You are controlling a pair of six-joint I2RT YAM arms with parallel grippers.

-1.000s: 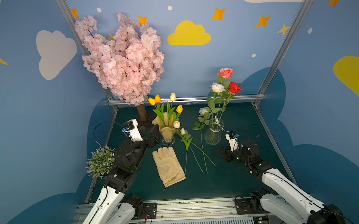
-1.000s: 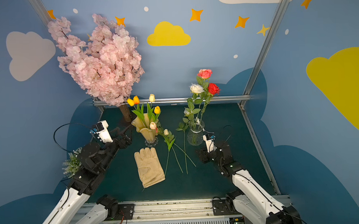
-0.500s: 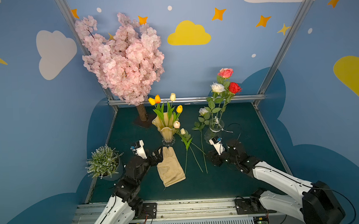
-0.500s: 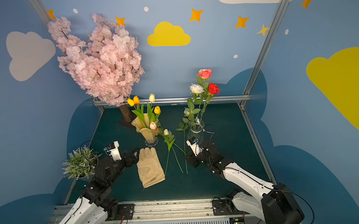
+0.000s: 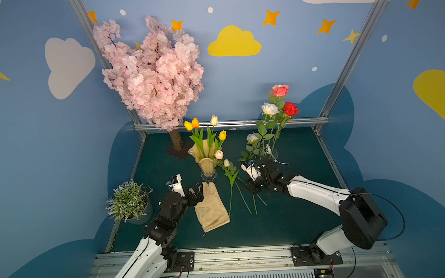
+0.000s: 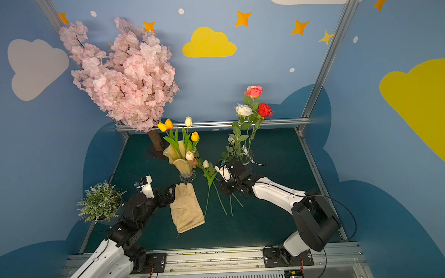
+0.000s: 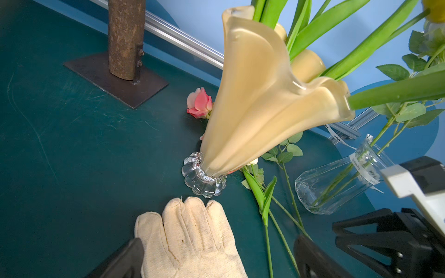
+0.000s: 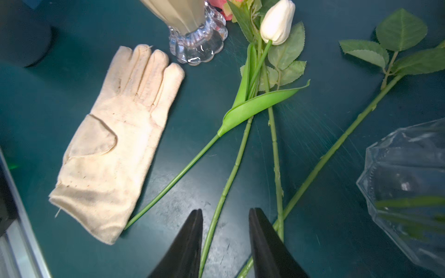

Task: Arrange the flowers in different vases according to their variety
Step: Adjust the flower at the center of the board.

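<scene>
A: Where do the vases stand?
B: Seen from the glove (image 5: 211, 209), the amber vase (image 5: 207, 162) is at twelve o'clock, tulips (image 5: 206, 137) in it; the clear vase (image 5: 268, 153) is at two o'clock, roses (image 5: 279, 106) in it.
A: Anything loose?
B: Four stems (image 8: 273, 144) lie fanned on the table (image 5: 297, 219) at three o'clock of the glove; one is a white tulip (image 8: 277, 21), its bud just beside the amber vase's foot; a pink rose (image 7: 199, 103) lies at that foot too.
A: The left gripper?
B: The left gripper (image 7: 219, 242) hangs over the glove's fingers; jaws spread wide, nothing in them.
A: The right?
B: The right gripper (image 8: 225, 211) sits low over the middle of the stems, at seven o'clock of the clear vase; jaws apart, one stem (image 8: 232, 173) between them with a gap on each side; no grasp.
</scene>
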